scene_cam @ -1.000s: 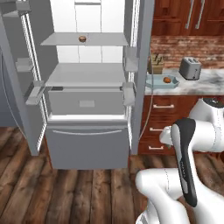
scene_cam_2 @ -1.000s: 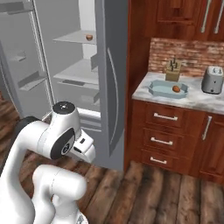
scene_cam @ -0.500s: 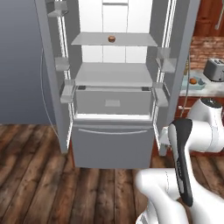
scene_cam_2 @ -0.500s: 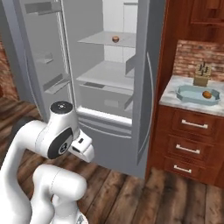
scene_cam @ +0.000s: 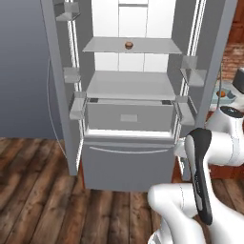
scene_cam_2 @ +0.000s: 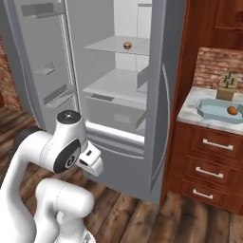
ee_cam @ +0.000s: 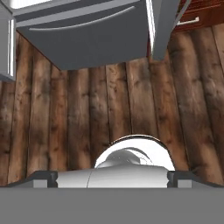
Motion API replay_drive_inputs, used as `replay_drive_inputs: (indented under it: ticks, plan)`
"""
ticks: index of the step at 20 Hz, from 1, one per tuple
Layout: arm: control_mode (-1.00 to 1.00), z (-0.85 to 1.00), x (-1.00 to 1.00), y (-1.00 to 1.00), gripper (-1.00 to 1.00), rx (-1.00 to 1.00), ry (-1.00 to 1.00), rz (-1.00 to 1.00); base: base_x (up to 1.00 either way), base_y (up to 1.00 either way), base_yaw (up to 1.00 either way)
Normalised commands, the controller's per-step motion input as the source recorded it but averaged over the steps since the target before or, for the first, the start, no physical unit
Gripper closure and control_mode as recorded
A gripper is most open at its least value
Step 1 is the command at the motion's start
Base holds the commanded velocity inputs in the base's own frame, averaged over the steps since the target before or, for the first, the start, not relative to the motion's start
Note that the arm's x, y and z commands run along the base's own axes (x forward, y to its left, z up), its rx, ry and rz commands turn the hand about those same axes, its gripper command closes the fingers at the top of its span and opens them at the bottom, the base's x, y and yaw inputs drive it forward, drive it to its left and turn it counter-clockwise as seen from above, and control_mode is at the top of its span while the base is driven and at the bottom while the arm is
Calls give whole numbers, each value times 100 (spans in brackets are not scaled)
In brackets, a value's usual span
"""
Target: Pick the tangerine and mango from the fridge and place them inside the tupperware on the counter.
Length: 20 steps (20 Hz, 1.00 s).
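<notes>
Fridge (scene_cam: 131,95) stands w/ both doors open in left base view. Mango (scene_cam: 128,45) sits alone on a high grey shelf (scene_cam: 157,47), near the middle. Big bottom drawer (scene_cam: 126,162) is shut. At far right edge, a bit of the tupperware (scene_cam: 229,96) shows w/ the tangerine (scene_cam: 221,93) in it. White arm is folded low at the right.

Right base view: fridge (scene_cam_2: 118,71) is on the left, mango (scene_cam_2: 127,45) on the top shelf. Counter (scene_cam_2: 190,111) is on the right over brown drawers. Tupperware (scene_cam_2: 211,110) lies on it, tangerine (scene_cam_2: 232,110) inside, near its right end. A knife block (scene_cam_2: 227,84) stands just behind.

Hand view: looks down at wood floor (ee_cam: 109,109). Grey drawer front (ee_cam: 83,35) is at the top. Gripper (ee_cam: 113,179) tips sit far apart at the bottom corners, jaws spread wide, nothing between them.
</notes>
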Motion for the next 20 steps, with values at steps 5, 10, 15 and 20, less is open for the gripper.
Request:
replay_drive_inputs:
  ticks: [5, 10, 15, 20]
  plan:
    - [100, 0, 0, 0, -100, 0, 0, 0, 70, 64, 0]
    - [100, 0, 0, 0, -100, 0, 0, 0, 81, 43, 0]
    - [100, 0, 0, 0, -100, 0, 0, 0, 88, 55, 0]
    - [100, 0, 0, 0, -100, 0, 0, 0, 89, 41, 0]
